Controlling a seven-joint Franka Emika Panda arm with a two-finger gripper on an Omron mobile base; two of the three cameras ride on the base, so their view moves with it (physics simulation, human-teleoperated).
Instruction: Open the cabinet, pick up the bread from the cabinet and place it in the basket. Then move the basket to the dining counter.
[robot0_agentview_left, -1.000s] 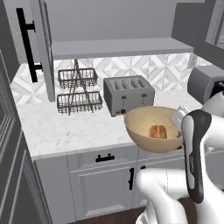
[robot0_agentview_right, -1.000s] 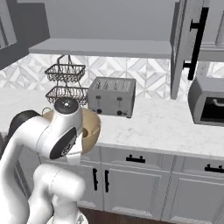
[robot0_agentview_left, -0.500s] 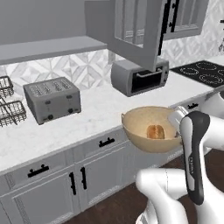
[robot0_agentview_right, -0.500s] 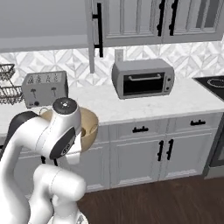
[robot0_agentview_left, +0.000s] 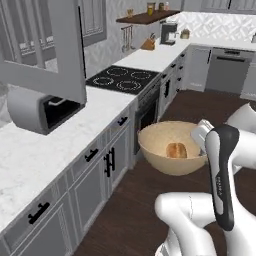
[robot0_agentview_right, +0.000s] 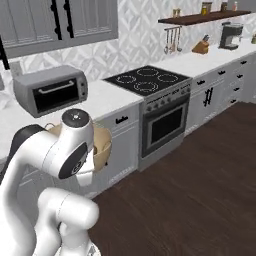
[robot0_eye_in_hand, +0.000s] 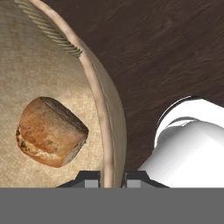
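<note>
A: Item one, basket. Location?

B: In the air over the dark wood floor, off the tabletop with the toaster oven, carried in front of the robot. Round, tan, woven inside, with a thick rolled rim.

A: Held how?

B: The fingers are pressed nearly together across the rim, one inside the wall and one outside, pinching the near edge. All the weight hangs from that one spot.

A: Handling notes?

B: Probably light and fairly stiff. It keeps its round shape though held at one edge only. A rim pinch lets it tip or swing, so level, slow travel looks wise. The rolled rim gives the fingers a lip to bite on, and that seems the right place to hold it.

A: Item two, bread?

B: Lying loose on the basket's floor, near the wall on the held side. Small golden-brown piece with a crusty skin. Likely light and soft, free to roll if the basket tilts.

A: Destination?

B: I can't make out the dining counter from here.
</note>
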